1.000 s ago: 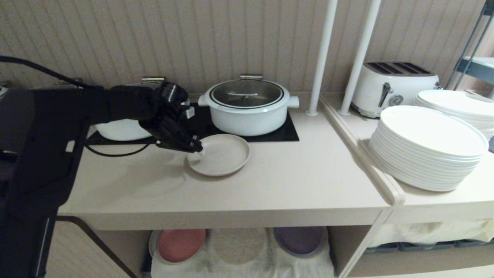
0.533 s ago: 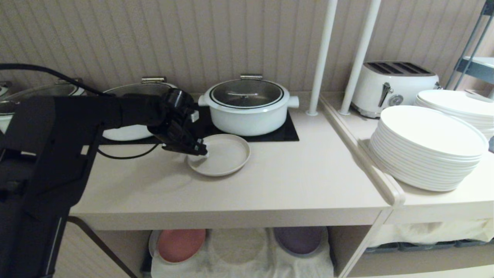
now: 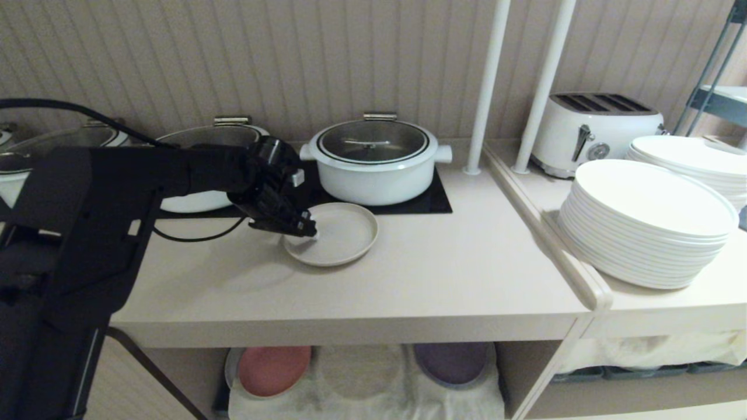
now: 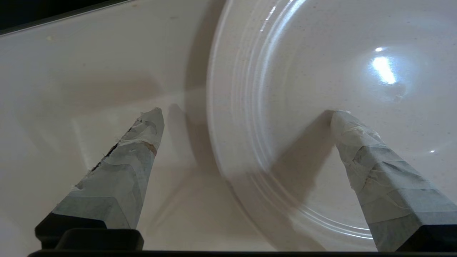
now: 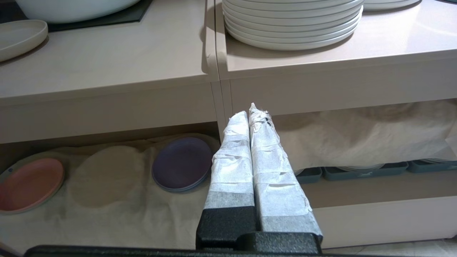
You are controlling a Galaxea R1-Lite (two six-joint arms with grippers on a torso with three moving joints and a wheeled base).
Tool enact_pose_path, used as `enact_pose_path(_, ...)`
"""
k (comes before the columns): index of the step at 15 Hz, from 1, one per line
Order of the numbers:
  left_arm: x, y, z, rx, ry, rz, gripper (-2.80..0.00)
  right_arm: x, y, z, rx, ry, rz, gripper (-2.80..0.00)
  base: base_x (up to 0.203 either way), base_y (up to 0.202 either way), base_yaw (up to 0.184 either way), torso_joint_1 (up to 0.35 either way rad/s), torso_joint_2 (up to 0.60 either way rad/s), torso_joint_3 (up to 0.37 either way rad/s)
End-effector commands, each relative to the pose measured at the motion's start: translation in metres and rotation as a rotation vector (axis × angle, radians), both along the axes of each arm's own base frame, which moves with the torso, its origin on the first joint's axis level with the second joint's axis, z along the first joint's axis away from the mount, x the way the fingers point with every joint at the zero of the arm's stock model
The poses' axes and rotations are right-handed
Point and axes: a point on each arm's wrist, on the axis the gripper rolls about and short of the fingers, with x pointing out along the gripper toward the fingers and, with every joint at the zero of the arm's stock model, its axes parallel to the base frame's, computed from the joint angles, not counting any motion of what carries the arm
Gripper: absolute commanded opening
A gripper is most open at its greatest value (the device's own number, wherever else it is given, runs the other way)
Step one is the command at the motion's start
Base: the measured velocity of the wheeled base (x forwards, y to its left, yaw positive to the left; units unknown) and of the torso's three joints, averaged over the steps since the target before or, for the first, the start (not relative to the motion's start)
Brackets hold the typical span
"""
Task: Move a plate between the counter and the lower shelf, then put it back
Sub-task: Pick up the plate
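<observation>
left gripper [image 3: 308, 230] sits at the left rim of the plate [image 3: 335, 234], fingers spread wide and straddling the rim: one fingertip [image 4: 151, 119] over the counter [image 3: 420, 274], the other over the plate's inner floor. nothing clamped. plate lies flat on the counter, just in front of the black cooking panel [image 3: 435, 201] and the white lidded pot [image 3: 374, 157]. right gripper [image 5: 251, 114] is parked low facing the cabinet front, fingers pressed together, empty. lower shelf [image 5: 107, 185] has a pink plate [image 5: 28, 184] and a purple plate [image 5: 182, 163] on the cloth.
</observation>
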Motion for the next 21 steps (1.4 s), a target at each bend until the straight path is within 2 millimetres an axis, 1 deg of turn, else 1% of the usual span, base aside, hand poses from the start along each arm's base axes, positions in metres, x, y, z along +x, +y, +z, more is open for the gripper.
enact_pose_path(1, 0.0, 0.0, -0.001, 0.002, 0.004, 0.002, 0.0, 0.0, 0.0, 0.0, 0.001, 0.0, 0.0, -2.8, 0.0, 0.0, 0.0, 0.0, 0.0, 0.0)
enact_pose_path(6, 0.004, -0.002, -0.003, 0.017, -0.03, 0.082, 0.0, 0.0, 0.0, 0.0, 0.0, 0.0, 0.0, -2.8, 0.0, 0.0, 0.0, 0.0, 0.0, 0.0)
enact_pose_path(12, 0.003, -0.004, 0.0, 0.01, -0.044, 0.107, 0.0, 0.0, 0.0, 0.0, 0.0, 0.0, 0.0, -2.8, 0.0, 0.0, 0.0, 0.0, 0.0, 0.0)
enact_pose_path(13, 0.003, -0.004, 0.0, 0.009, -0.044, 0.108, -2.51, 0.0, 0.0, 0.0, 0.0, -0.002, 0.0, -2.8, 0.0, 0.0, 0.0, 0.0, 0.0, 0.0)
enact_pose_path(14, 0.003, -0.004, 0.0, 0.009, -0.045, 0.108, -2.8, 0.0, 0.0, 0.0, 0.001, 0.0, 0.0, -2.8, 0.0, 0.0, 0.0, 0.0, 0.0, 0.0)
enact_pose_path(21, 0.001, -0.008, 0.008, -0.019, -0.07, 0.121, -2.8, 0.0, 0.0, 0.0, 0.001, 0.0, 0.0, -2.8, 0.0, 0.0, 0.0, 0.0, 0.0, 0.0)
